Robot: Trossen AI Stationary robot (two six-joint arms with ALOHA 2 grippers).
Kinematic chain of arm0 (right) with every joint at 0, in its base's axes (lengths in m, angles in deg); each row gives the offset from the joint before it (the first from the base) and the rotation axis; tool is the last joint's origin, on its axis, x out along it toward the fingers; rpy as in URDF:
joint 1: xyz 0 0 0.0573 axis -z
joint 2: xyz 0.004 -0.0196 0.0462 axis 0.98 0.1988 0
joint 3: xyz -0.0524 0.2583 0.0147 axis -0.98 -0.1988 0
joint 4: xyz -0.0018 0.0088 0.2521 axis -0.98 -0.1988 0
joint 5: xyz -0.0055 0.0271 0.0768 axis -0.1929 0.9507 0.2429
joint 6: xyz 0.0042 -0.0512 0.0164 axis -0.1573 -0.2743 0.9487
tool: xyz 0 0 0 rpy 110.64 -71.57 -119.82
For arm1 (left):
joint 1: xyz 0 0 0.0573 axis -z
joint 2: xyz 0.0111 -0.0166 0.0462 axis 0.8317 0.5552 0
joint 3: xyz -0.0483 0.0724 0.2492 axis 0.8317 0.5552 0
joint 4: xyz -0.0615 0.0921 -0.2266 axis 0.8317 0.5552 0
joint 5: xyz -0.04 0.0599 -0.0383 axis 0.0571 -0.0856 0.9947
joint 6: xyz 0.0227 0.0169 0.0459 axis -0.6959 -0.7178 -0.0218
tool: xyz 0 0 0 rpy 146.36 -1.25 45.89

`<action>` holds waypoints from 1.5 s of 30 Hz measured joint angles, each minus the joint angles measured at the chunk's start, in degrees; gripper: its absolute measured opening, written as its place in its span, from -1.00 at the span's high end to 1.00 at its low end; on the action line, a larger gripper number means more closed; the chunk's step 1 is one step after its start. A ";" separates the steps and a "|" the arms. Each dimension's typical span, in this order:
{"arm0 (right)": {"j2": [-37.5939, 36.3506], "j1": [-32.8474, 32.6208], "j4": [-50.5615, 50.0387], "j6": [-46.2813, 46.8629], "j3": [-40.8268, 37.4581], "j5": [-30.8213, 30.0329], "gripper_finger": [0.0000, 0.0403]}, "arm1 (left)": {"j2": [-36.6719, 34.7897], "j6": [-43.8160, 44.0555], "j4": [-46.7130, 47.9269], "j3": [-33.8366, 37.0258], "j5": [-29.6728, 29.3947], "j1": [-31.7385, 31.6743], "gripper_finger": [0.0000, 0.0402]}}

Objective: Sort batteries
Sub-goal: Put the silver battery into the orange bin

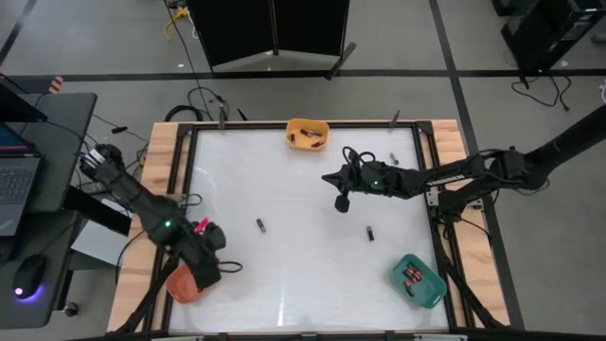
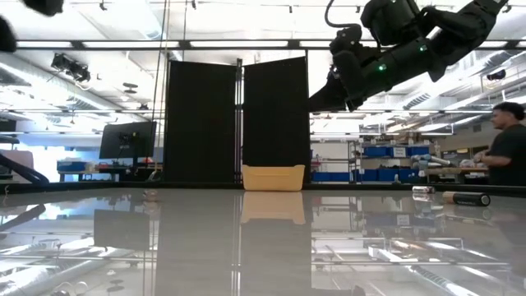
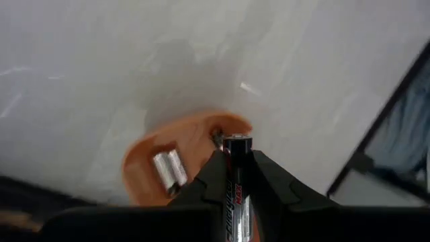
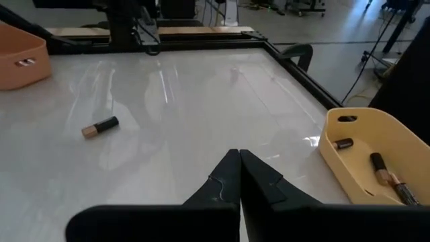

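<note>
Sorting partway: cells already in yellow bin (image 1: 308, 134), green bin (image 1: 418, 280), orange bin (image 3: 176, 156). Left gripper (image 3: 236, 176) clamps battery (image 3: 238, 180) over orange bin. Right gripper (image 4: 240, 176) closed, empty. Loose batteries (image 1: 259, 224) left on table (image 1: 303, 189).

both arms dark, near black, built of jointed tubular links. left arm (image 1: 142, 204): small green light on the link nearest the orange bin (image 1: 185, 282), pink-red mark beside it, black cable looping off the wrist. right arm (image 1: 454, 175): green light too, black cable coiled at the wrist. right gripper (image 4: 239, 176) fingers matte black, wedge-shaped, tapering to thin tips. left gripper (image 3: 238, 176) fingers likewise black and angular.
</note>
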 joint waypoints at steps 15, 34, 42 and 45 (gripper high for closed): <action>0.00 0.13 1.19 -0.37 0.00 0.18 0.96 | -0.56 24.27 -18.04 17.82 -7.79 14.42 0.78; -0.04 0.13 1.23 0.50 -0.02 -0.20 0.96 | 1.22 27.10 -23.62 23.44 -10.88 15.36 0.77; -0.04 0.69 1.26 0.27 -0.04 -0.28 0.95 | 1.34 26.66 -23.46 23.44 -7.04 15.36 0.58; -0.04 1.38 1.28 0.24 -0.04 -0.28 0.92 | 1.34 26.64 -22.71 23.19 -5.90 15.36 0.54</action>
